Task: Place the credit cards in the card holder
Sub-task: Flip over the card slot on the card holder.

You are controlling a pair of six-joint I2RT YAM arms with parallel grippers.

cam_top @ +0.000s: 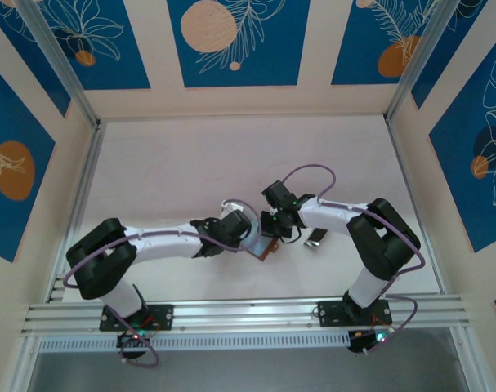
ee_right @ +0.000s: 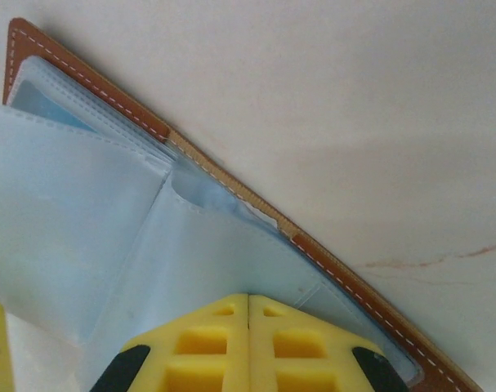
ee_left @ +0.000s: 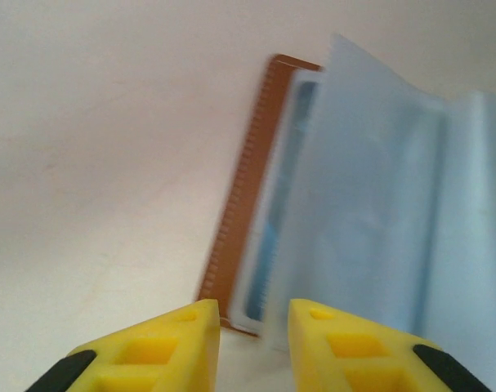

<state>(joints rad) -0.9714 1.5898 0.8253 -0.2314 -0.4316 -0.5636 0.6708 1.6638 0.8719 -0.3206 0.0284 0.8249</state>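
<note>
Presently we list the card holder (cam_top: pixel 266 248) open on the counter (cam_top: pixel 231 163), its long edge running away from the released, parted left gripper (ee_left: pixel 254 317), the clenched right gripper (ee_right: pixel 248 304) pressing down on it and nearer the loose credit card (cam_top: pixel 317 238).

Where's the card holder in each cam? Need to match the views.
Top external: card holder just below frame centre, small, partly covered.
Left wrist: card holder in the right half, open; brown leather edge left of the bluish pockets.
Right wrist: card holder across left and bottom, its edge running diagonally from top left to bottom right.
Shared landmark: the brown leather edge bordering the bluish pockets.
</note>
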